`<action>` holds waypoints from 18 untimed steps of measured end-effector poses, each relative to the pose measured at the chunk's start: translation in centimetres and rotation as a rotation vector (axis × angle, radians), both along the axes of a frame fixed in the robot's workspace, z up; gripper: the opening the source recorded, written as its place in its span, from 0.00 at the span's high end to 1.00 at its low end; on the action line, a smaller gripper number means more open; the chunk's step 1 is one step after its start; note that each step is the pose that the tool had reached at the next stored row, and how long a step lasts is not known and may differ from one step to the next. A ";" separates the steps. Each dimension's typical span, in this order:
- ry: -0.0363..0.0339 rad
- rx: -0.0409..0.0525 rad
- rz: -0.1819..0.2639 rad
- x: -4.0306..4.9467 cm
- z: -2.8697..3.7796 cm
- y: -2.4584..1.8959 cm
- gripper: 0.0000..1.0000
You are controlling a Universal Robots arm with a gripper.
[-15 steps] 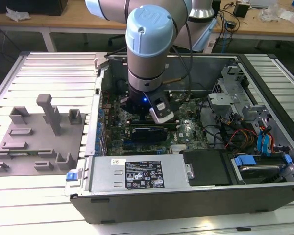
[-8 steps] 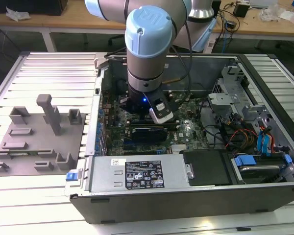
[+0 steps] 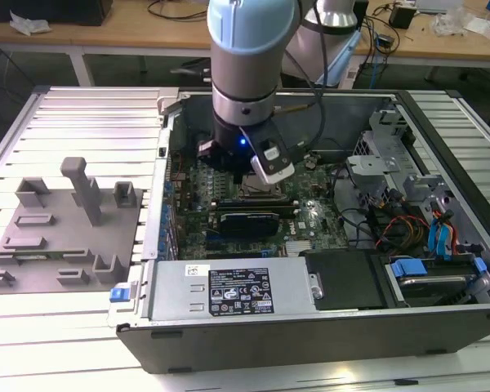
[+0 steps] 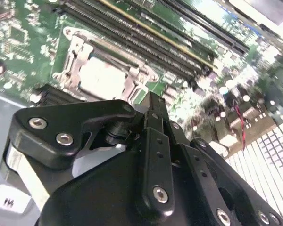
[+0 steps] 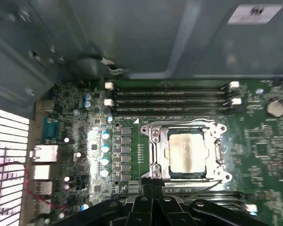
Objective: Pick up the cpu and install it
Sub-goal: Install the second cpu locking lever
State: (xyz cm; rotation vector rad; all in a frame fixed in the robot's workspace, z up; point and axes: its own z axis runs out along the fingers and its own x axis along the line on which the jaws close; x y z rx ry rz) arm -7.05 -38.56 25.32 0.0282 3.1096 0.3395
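The cpu (image 5: 187, 151) is seen seated flat inside the socket frame (image 5: 155, 155) on the motherboard (image 5: 269, 155), so placement appears done. The end effector (image 4: 153, 110) is held just above it, fingers drawn together, gripping nothing.
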 end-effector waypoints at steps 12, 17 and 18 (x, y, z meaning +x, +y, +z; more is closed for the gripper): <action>0.0001 -0.0001 -0.002 1.97 0.87 -0.40 0.89; 0.0001 -0.0001 -0.007 2.12 0.12 -1.40 0.89; 0.0000 0.0000 -0.008 2.11 -0.09 -1.42 0.89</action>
